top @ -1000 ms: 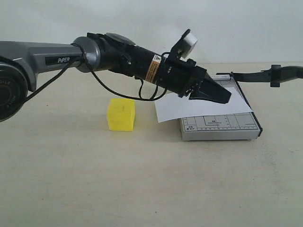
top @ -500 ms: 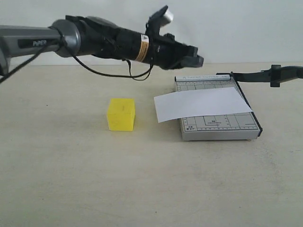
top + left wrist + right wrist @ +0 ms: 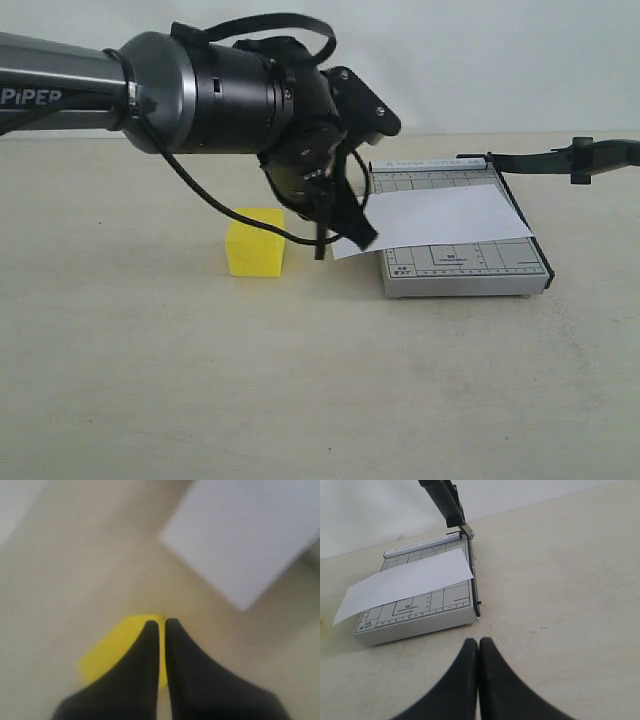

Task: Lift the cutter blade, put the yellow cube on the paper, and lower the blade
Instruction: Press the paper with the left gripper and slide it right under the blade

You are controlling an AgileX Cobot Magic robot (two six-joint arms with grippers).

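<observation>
The left hand point(image 3: 360, 236) is pinched shut and empty. In the left wrist view its two black fingers point(image 3: 142, 675) lie pressed side by side, and their tips hang over one edge of the yellow cube point(image 3: 112, 652). Whether they touch it I cannot tell.

In the exterior view the left arm point(image 3: 200, 95) comes in from 9 o'clock. Its hand points down toward 5 o'clock and ends between the cube and the trimmer base point(image 3: 465, 270), covering the paper's 10 o'clock corner. A black cable point(image 3: 225, 205) loops under the wrist.

The cube stands on the tabletop point(image 3: 300, 380) at 9 o'clock of the trimmer base, near it but apart.

The paper point(image 3: 440, 215) lies flat across the gridded base. Its 9 o'clock end juts past the base's edge and hangs over the tabletop.

The blade point(image 3: 535, 160) is raised off the base. It is hinged at the base's 1 o'clock corner, and its arm runs off toward 3 o'clock, with the thick handle point(image 3: 605, 153) at the picture's edge. In the right wrist view the blade climbs from the hinge out of the frame.

The right hand point(image 3: 479, 647) is also closed tight and empty, its fingers touching along their length. It hovers over bare tabletop just beside the trimmer base, on the side of the blade's cutting edge. It does not show in the exterior view.
</observation>
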